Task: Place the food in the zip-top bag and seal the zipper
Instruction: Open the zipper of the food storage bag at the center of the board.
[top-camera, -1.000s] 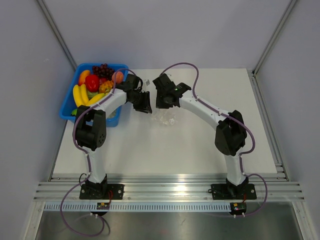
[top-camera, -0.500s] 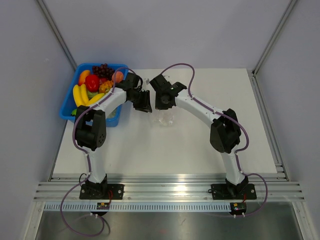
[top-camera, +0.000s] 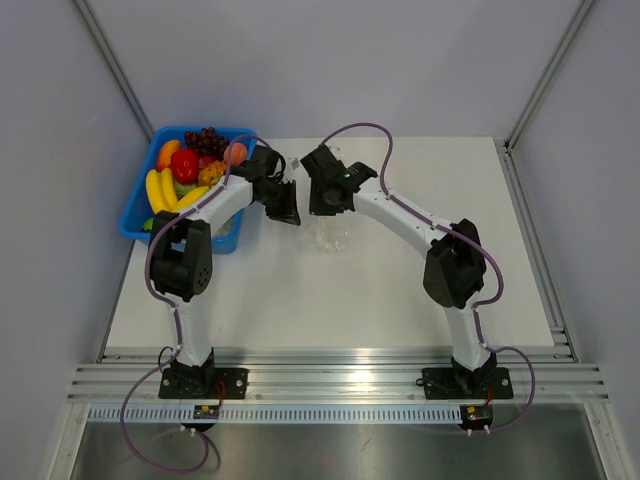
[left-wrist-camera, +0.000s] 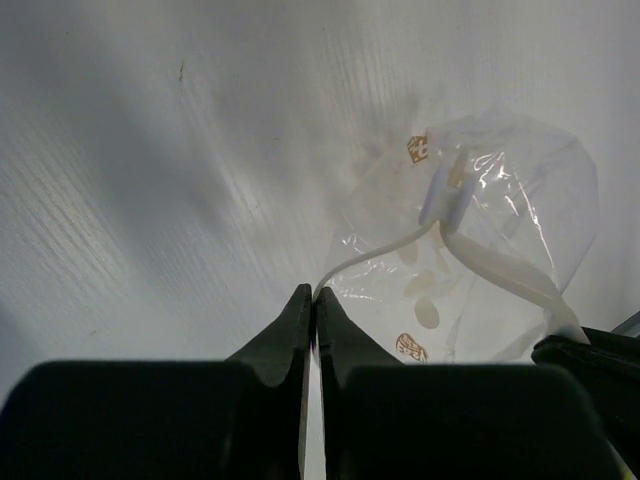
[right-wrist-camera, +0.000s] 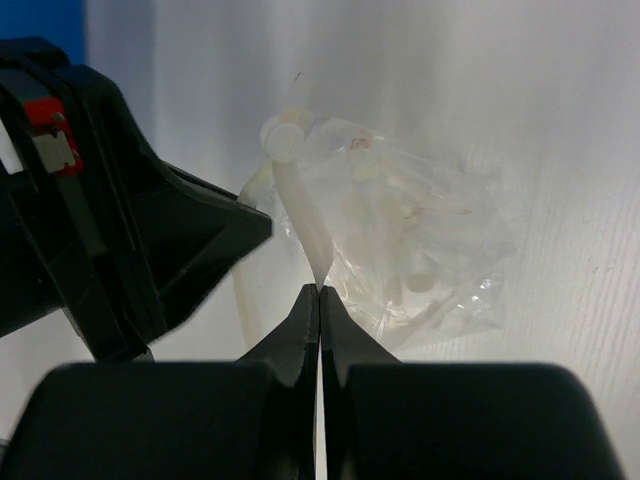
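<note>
Lying crumpled on the white table (top-camera: 400, 290), the small, crinkly, see-through plastic zip-top bag (left-wrist-camera: 480, 270) spreads just beyond the tips of both sets of jaws. Its zipper (right-wrist-camera: 303, 222), a pale whitish strip along the mouth, loops up off the film and runs straight into each pair of tips. The left gripper (left-wrist-camera: 313, 295) has its black jaws pressed together on one end of that strip, with the bag ahead and to the right of them. The right gripper (right-wrist-camera: 320, 290) pinches the strip too, jaws closed flat, with the bag ahead and to their right and the left gripper's black body close on their left. Well behind the left jaws, the small round orange-red peach-like fruit (top-camera: 236, 153) sits in the blue plastic bin (top-camera: 135, 215), beside yellow bananas (top-camera: 157, 190) and dark purple grapes (top-camera: 205, 138).
</note>
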